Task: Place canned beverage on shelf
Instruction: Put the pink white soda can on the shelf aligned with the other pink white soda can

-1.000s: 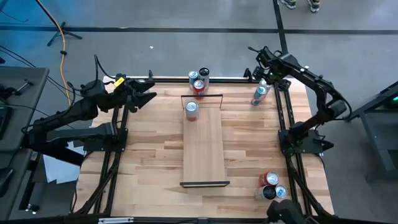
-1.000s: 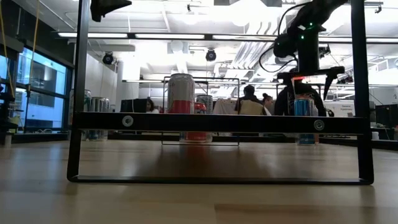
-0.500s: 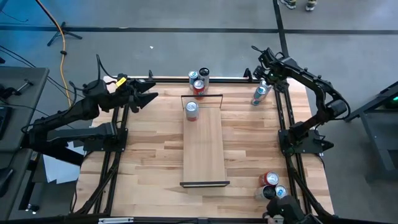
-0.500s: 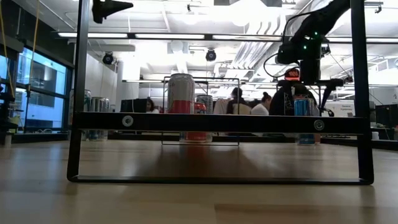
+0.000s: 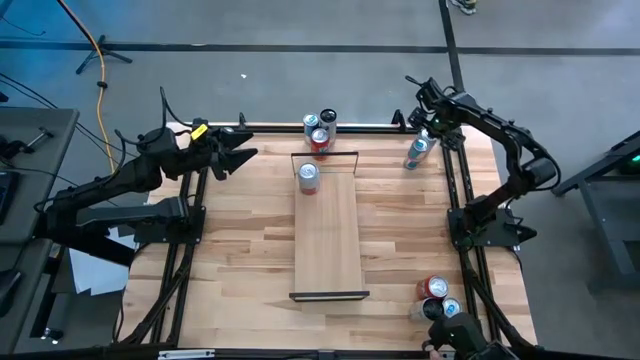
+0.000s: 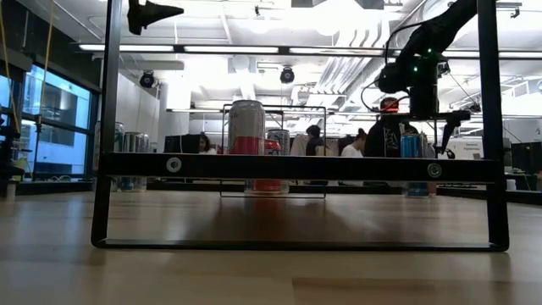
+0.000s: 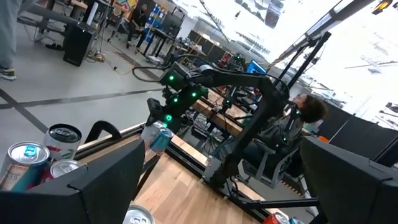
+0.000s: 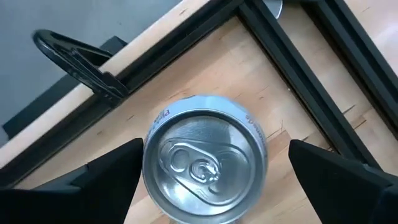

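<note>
My right tool (image 8: 205, 180) hangs spread directly above the blue can (image 8: 204, 167); I should descend straight, keeping it centred between my fingers (image 8: 106, 180).

Your shelf and cans, seen from above

You have the shelf (image 5: 327, 235), a long pale wooden plank with a thin black rail at each short end, standing mid-table with its plank raised off the table top; one red-and-silver can (image 5: 308, 176) stands upright on its far end. The blue-and-silver can (image 5: 416, 151) stands upright near the table's far right corner, well apart from the shelf, its pull-tab top (image 8: 204, 158) unopened and facing up.
</note>
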You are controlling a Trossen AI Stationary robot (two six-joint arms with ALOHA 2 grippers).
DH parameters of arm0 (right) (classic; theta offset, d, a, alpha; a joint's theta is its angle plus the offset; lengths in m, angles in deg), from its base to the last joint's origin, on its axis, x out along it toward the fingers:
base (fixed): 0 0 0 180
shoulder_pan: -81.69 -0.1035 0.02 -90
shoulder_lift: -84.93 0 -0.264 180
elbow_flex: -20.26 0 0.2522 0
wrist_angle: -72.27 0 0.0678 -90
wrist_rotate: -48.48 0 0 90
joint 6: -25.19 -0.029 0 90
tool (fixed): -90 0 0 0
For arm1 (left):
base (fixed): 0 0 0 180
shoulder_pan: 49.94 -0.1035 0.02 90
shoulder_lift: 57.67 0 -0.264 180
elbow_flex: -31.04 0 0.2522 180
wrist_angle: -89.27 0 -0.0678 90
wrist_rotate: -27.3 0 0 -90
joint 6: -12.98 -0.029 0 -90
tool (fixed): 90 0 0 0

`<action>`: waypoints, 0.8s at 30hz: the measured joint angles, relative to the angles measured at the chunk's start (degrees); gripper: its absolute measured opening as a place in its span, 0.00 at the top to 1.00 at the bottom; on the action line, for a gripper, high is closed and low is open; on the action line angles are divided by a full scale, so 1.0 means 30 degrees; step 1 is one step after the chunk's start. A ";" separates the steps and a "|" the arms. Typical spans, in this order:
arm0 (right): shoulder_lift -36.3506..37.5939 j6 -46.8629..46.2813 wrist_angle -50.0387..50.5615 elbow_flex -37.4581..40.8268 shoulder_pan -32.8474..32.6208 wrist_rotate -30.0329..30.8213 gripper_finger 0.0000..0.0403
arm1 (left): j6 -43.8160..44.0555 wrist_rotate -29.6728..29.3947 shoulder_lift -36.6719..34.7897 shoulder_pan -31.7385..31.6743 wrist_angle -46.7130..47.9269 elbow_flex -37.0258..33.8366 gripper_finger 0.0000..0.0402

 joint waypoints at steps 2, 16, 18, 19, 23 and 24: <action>-0.0253 -0.0008 0.0007 0.0000 0.0000 -0.0001 0.06 | 0.0084 0.0000 0.0017 0.0000 0.0036 0.0000 0.03; -0.0862 0.0411 -0.0152 0.0000 -0.0008 0.0282 0.29 | 0.0390 0.0007 0.0003 0.0000 0.0022 0.0000 0.03; -0.0862 0.0613 -0.0133 0.0000 -0.0008 0.0242 0.29 | 0.0390 0.0007 0.0003 0.0000 0.0020 0.0000 0.03; -0.0862 0.0740 -0.0131 0.0000 -0.0008 0.0227 0.29 | 0.0390 0.0007 0.0003 0.0000 0.0022 0.0000 0.03; -0.0810 0.1170 -0.0031 -0.0022 -0.0144 0.0152 0.29 | 0.0390 0.0007 0.0003 0.0000 0.0024 0.0000 0.03; -0.0755 0.1294 0.0045 -0.0022 -0.0181 0.0165 0.29 | 0.0390 0.0007 0.0003 0.0000 0.0024 0.0000 0.03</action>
